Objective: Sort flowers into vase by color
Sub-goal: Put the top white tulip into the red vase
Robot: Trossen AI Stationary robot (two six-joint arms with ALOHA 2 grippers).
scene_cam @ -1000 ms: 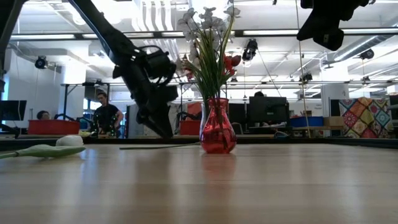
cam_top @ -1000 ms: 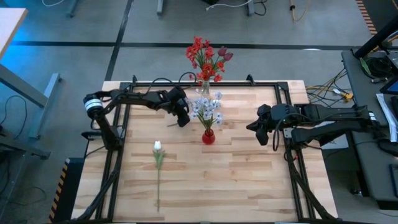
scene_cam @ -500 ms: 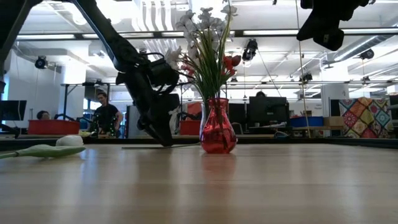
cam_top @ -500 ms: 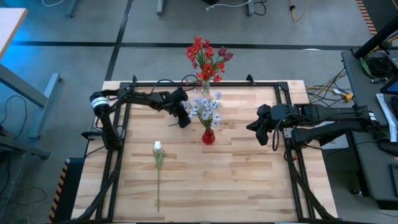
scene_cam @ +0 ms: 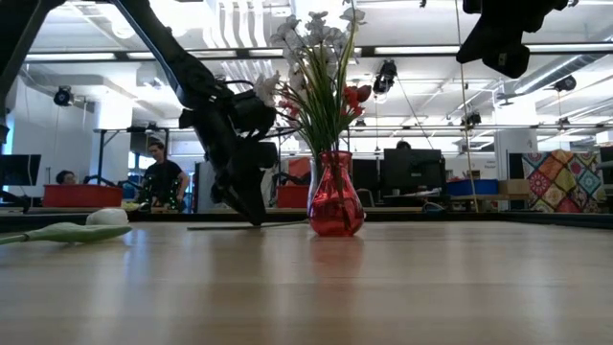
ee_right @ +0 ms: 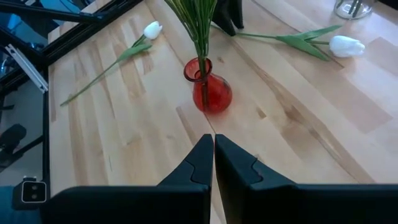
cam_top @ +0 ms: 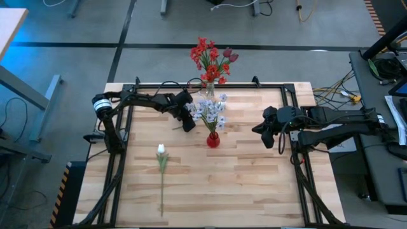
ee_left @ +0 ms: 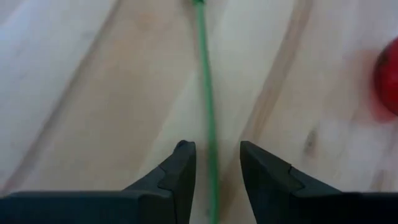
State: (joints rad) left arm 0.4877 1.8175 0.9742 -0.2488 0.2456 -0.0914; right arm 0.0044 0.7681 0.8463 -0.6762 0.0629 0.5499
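Observation:
A red vase (cam_top: 213, 139) with pale blue-white flowers (cam_top: 211, 111) stands mid-table. A clear vase (cam_top: 208, 89) with red flowers (cam_top: 210, 56) stands at the far edge. One white tulip (ee_right: 347, 45) lies on the table behind the red vase. Its green stem (ee_left: 205, 81) runs between the fingers of my left gripper (ee_left: 214, 149), which stands open just above the table, slanting down, with a gap on either side of the stem. A second white tulip (cam_top: 161, 150) lies flat toward the near left. My right gripper (ee_right: 213, 155) hangs shut, high over the table's right side.
A black frame (cam_top: 127, 127) runs around the table's edges. The blue-white flowers lean out over my left gripper (cam_top: 189, 126). Bare wood lies between the red vase and the near edge. People sit in the room beyond the table (scene_cam: 163, 177).
My left gripper has sunk toward the table beside the red vase and tipped a little more steeply, so its fingertips now stand low around the lying tulip's stem. The tulips and vases have kept their places.

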